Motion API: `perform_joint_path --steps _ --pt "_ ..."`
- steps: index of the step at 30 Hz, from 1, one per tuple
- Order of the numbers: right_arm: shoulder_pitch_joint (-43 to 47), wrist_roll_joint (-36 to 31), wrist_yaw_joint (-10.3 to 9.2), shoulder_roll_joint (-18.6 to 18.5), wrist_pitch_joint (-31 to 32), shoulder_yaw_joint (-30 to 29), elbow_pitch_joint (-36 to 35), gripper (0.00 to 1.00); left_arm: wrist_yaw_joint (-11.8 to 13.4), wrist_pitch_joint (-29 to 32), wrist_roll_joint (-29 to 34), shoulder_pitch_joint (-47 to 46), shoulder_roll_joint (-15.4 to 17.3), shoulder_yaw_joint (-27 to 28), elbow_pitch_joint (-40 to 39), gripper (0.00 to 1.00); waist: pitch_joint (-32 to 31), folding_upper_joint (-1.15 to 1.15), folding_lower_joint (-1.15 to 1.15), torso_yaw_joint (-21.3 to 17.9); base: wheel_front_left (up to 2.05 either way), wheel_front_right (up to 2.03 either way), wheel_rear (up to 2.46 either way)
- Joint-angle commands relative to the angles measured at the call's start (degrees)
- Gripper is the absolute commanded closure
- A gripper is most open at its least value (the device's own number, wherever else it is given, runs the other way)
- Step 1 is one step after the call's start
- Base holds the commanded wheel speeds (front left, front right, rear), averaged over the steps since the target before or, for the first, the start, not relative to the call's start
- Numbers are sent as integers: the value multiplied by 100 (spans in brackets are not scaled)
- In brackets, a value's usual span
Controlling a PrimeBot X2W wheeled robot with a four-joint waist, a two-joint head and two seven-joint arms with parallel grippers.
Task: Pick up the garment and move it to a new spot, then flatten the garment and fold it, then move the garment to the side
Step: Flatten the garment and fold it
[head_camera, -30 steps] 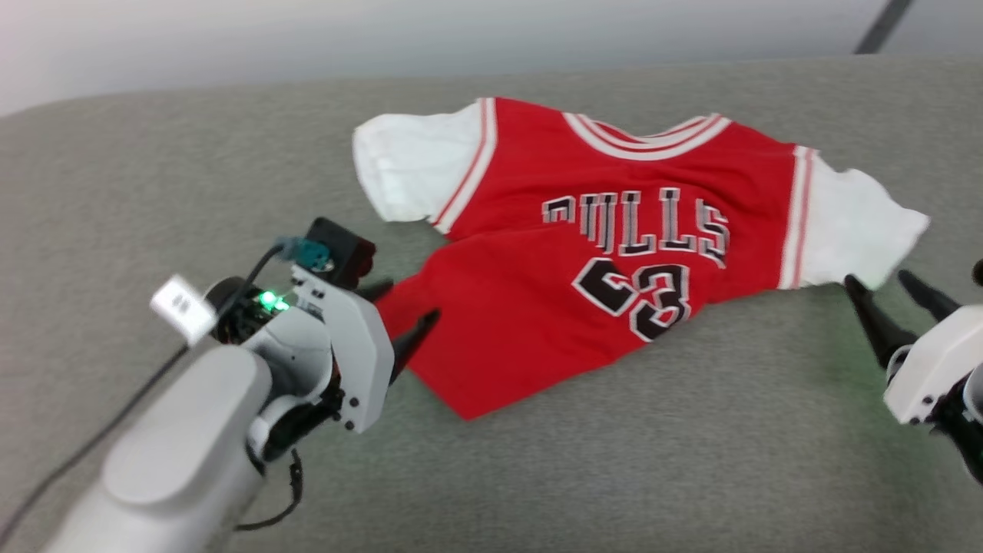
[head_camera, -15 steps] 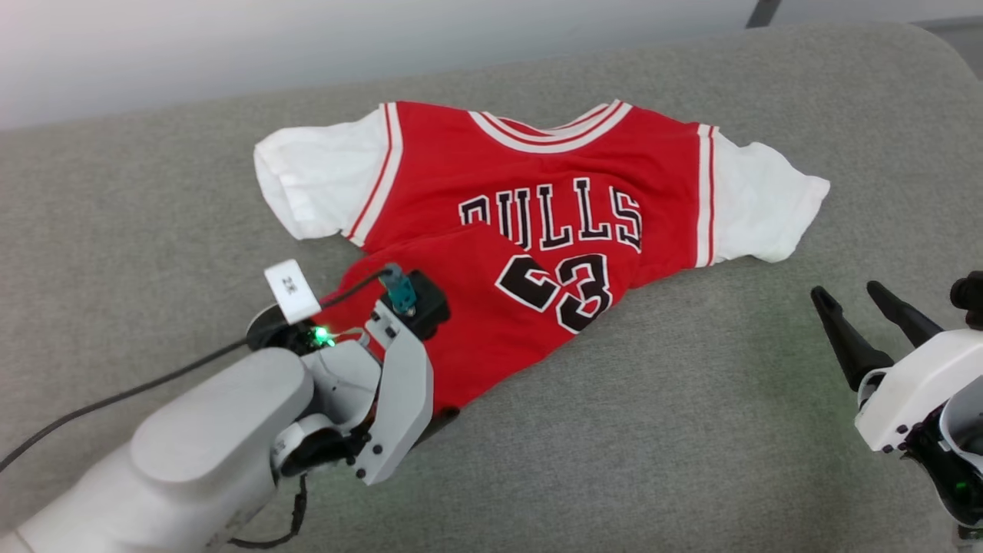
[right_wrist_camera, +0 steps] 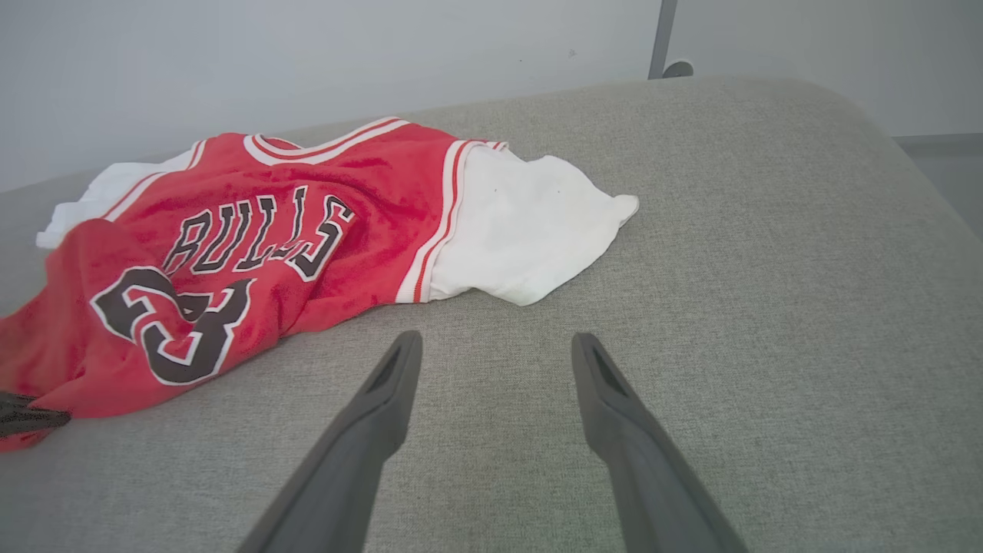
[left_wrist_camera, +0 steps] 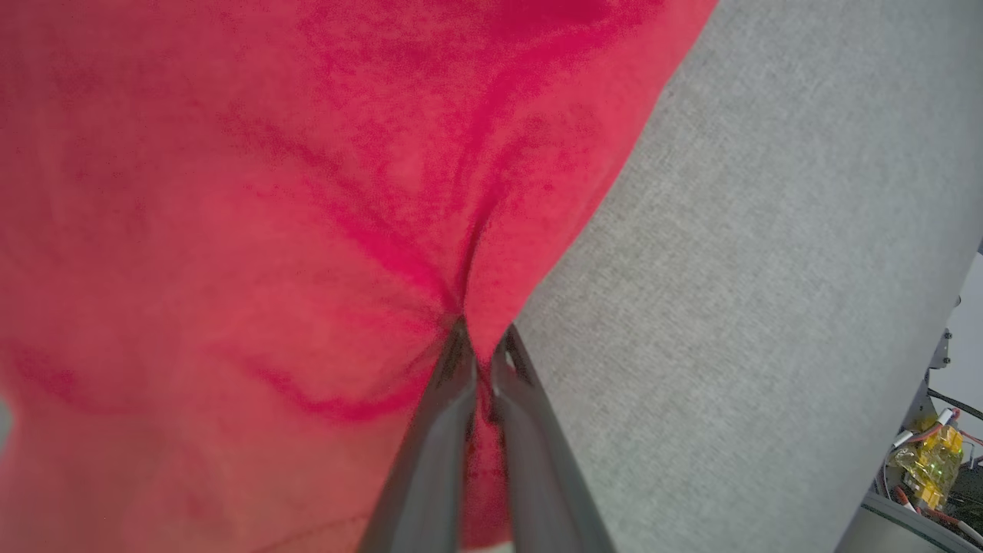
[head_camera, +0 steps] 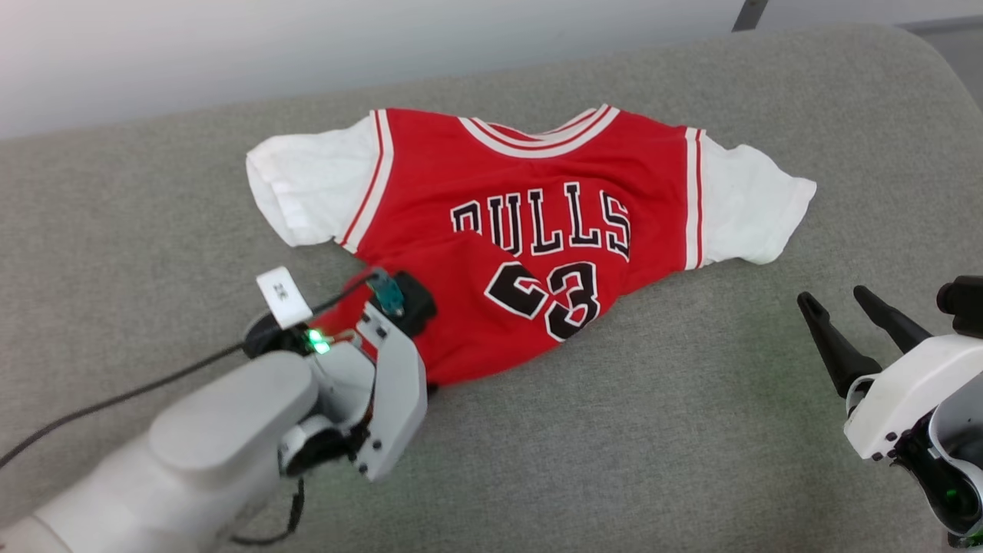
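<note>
left fingers (left_wrist_camera: 439,430) pinching garment (head_camera: 461,173) hem | right fingers (right_wrist_camera: 369,418) spread, off cloth | open cushion (head_camera: 691,430) around

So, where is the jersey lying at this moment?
In the head view the garment lies mid-frame on the grey cushion. The left gripper is shut on its near-left corner; the open right gripper stands apart, to its right.

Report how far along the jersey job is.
Done: nothing finished. The garment lies rumpled on the grey cushion, bunched near its bottom edge.
In hand: the left hand is shut on it there, which makes this the first pick-up. The right hand hovers open, apart from the white sleeve.
Left: moving it, flattening, folding, setting it aside.
</note>
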Motion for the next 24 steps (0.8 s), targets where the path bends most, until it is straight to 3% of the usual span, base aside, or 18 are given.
perform_joint_path --steps 1,9,15,20,21,22,23,24 --pt "106 -36 -4 18 13 -10 -36 0 -3 94 -129 384 17 -226 -116 100 -87 0 0 61 0 0 0" --pt "210 -22 -4 25 101 -89 -159 0 -1 454 -731 799 312 -226 -1682 100 -201 0 0 161 0 0 0" --pt "216 5 -4 -8 157 -160 -275 0 -1 672 -774 1181 193 -233 -2754 100 -174 0 0 221 0 0 0" --pt "169 15 -4 -20 208 -152 -322 0 -1 597 -673 1232 -9 -238 -2873 100 -142 0 0 225 0 0 0" --pt "159 18 -4 -20 221 -144 -331 0 -1 536 -597 1179 -31 -237 -2830 82 -139 0 0 221 0 0 0" --pt "147 23 -4 -22 233 -138 -342 0 -2 469 -520 1108 -37 -231 -2778 55 -127 0 0 214 0 0 0" --pt "140 27 -4 -24 241 -136 -348 0 -1 380 -470 1060 -27 -210 -2696 0 -118 0 0 208 0 0 0" --pt "140 30 -4 -28 237 -137 -357 0 -1 307 -467 1031 -5 -161 -2635 0 -107 0 0 203 0 0 0"
